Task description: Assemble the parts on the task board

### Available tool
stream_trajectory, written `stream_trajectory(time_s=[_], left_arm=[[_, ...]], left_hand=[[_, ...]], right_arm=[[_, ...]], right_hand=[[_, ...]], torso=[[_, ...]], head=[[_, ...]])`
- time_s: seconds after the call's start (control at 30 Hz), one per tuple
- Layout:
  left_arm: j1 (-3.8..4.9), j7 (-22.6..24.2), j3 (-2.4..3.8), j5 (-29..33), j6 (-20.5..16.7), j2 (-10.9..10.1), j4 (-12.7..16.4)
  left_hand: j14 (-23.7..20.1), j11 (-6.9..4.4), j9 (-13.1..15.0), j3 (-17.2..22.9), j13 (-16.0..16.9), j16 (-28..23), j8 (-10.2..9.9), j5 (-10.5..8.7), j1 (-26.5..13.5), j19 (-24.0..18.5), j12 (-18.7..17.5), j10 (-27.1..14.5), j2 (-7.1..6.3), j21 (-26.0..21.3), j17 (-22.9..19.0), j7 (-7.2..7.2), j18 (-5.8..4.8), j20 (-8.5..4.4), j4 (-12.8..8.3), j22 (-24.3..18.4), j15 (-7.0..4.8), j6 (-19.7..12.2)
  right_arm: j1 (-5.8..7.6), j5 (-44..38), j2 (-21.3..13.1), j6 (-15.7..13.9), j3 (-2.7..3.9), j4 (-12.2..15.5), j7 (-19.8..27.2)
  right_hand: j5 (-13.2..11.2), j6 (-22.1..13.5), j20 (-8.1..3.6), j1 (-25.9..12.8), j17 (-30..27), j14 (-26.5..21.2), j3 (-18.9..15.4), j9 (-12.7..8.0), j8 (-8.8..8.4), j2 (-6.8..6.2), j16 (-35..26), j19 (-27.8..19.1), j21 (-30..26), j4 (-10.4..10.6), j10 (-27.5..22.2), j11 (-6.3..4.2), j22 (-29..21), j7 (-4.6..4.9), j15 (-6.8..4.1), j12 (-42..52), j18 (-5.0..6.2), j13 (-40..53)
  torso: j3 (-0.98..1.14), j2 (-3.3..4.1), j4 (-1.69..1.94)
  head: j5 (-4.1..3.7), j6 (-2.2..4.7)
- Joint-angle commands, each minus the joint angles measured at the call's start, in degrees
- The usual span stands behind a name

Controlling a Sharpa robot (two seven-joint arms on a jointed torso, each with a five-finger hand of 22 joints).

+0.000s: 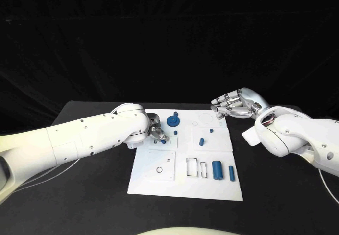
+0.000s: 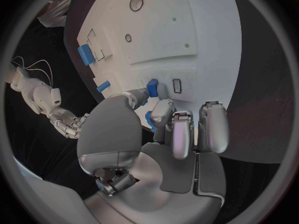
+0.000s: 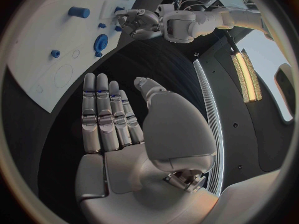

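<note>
Task board [image 1: 212, 186]: white plate, centred on the black table [image 1: 84, 205], laid out in square panels with outlined slots. No brand, label or readable writing on any surface.

Parts, blue:
- Large cylinder [image 1: 217, 170] and slim bar [image 1: 231, 172], side by side near the board's near right corner.
- Short pin [image 1: 201, 142] and smaller peg [image 1: 210, 130], on the far right panel.
- Round disc with upright stem [image 1: 174, 120], near the board's far edge.
- Small block [image 2: 152, 88], at the left hand's fingertips by a small slot; partly covered, shape hard to make out.

Left hand [image 1: 155, 128]: over the board's far left panel, fingers drawn together around the small block; the exact grip is hidden.

Right hand [image 1: 233, 105]: just beyond the board's far right corner, fingers straight and apart from the thumb, holding nothing.
</note>
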Motion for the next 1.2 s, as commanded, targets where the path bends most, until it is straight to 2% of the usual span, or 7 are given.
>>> stream_trajectory(time_s=[0.03,0.43,0.6,0.77,0.9,1.2], left_arm=[[-0.09,-0.91,-0.05,-0.38,1.23,0.08,-0.12],[-0.09,-1.21,-0.04,-0.41,0.85,0.15,-0.46],[-0.09,-1.21,-0.03,-0.41,0.41,0.14,-0.51],[-0.09,-1.14,-0.02,-0.41,-0.32,0.12,-0.51],[-0.10,-1.10,0.00,-0.41,-0.80,0.04,-0.41],[-0.10,-0.88,0.11,-0.39,-1.61,-0.33,0.13]], left_hand=[[5.06,0.34,-0.01,-0.76,0.09,0.21,0.28,-0.17,-0.40,0.41,0.27,-0.05,0.23,0.23,12.67,-0.28,-0.85,0.13,0.26,1.06,-0.40,0.77],[5.07,0.33,0.00,-4.34,0.36,0.20,0.44,-0.11,-1.19,0.64,0.69,0.08,0.41,0.35,12.67,-0.30,-0.91,0.09,2.54,1.40,-0.42,0.98],[5.07,0.43,-0.13,-8.65,0.36,0.20,0.44,-0.11,-3.50,0.64,0.82,0.05,1.30,0.32,12.69,-0.21,-0.91,0.12,2.81,1.43,-0.32,1.23],[5.08,0.48,-0.30,-14.44,0.41,0.20,0.37,-0.09,-5.65,0.70,0.99,0.05,2.71,0.33,12.70,-0.17,-0.93,0.16,2.83,1.53,-0.28,1.41],[5.08,0.49,-0.37,-18.57,0.40,0.19,0.32,-0.13,-5.93,0.72,1.06,-0.01,3.93,0.31,12.70,-0.18,-0.93,0.17,2.85,1.59,-0.33,1.35],[5.08,0.46,-0.39,-19.83,0.43,0.19,0.33,-0.11,-5.67,0.71,1.13,0.00,4.40,0.30,12.71,-0.19,-0.92,0.15,2.80,1.59,-0.31,1.35]], right_arm=[[-0.03,-0.13,-0.04,0.71,0.01,-0.11,0.25],[-0.03,-0.13,-0.02,0.43,0.01,-0.33,0.27],[-0.03,-0.13,0.01,0.37,0.01,-0.40,0.28],[-0.04,-0.13,0.05,0.36,0.01,-0.47,0.30],[-0.05,-0.12,0.08,0.36,0.01,-0.54,0.32],[-0.11,-0.09,0.09,0.36,0.01,-0.59,0.36]], right_hand=[[0.39,-0.34,0.18,-0.37,-0.10,-0.32,-0.20,-0.04,-0.25,-0.10,-0.20,-0.15,-0.34,0.03,-0.44,0.05,-0.09,0.18,0.00,-0.13,0.17,-0.05],[0.40,-0.60,0.52,-0.52,-0.60,-1.51,-0.52,-0.02,-0.29,-0.10,-0.27,-0.91,-1.03,-0.07,-0.87,0.29,-0.84,0.37,0.38,-0.11,0.10,-0.07],[0.40,-0.74,0.74,-0.55,-0.91,-2.25,-0.67,-0.01,-0.30,-0.04,-0.28,-1.37,-1.46,-0.15,-1.13,0.42,-1.31,0.47,0.59,-0.09,0.09,-0.08],[0.40,-0.83,0.87,-0.56,-1.09,-2.65,-0.76,0.00,-0.30,0.00,-0.27,-1.62,-1.71,-0.20,-1.36,0.51,-1.59,0.54,0.71,-0.11,0.10,-0.10],[0.40,-0.86,0.91,-0.57,-1.15,-2.78,-0.80,0.00,-0.30,0.01,-0.27,-1.70,-1.79,-0.22,-1.44,0.54,-1.68,0.57,0.75,-0.12,0.10,-0.11],[0.40,-0.90,0.97,-0.59,-1.23,-2.95,-0.85,0.00,-0.31,0.03,-0.27,-1.80,-1.89,-0.24,-1.55,0.59,-1.81,0.60,0.81,-0.14,0.10,-0.12]], torso=[[-0.02,0.00,0.05],[0.01,-0.01,0.00],[0.02,-0.02,0.01],[0.01,0.00,0.00],[0.02,-0.02,-0.01],[0.01,0.01,0.00]], head=[[-0.14,-0.05],[0.00,0.09],[0.00,0.18],[0.00,0.24],[-0.01,0.28],[-0.17,0.38]])
